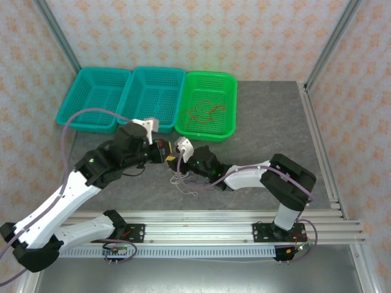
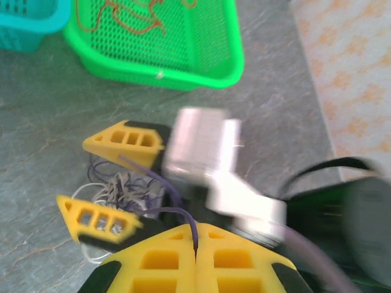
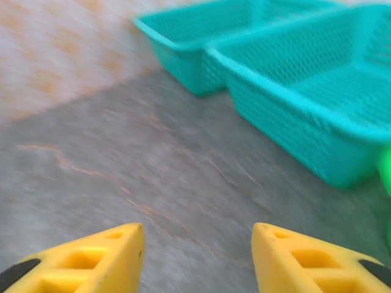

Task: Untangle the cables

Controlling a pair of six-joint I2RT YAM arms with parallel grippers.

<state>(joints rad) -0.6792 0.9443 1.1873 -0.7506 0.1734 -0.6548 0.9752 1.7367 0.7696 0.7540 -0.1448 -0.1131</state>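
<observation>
The left gripper (image 2: 195, 244) is seen with its fingers pressed together, a dark strand (image 2: 174, 210) pinched in the seam between them. Just beyond it, at 10 o'clock in the left wrist view, the right gripper (image 3: 197, 229) is spread, and a tangle of pale and dark cables (image 2: 122, 186) lying on the grey table (image 1: 269, 122) is flanked by its yellow fingers. Further out in the top view, a red-orange cable (image 1: 204, 113) is coiled inside the green basket (image 1: 211, 135) at 1 o'clock from the grippers, and two teal baskets (image 1: 157, 69) are lined up at 11 o'clock.
</observation>
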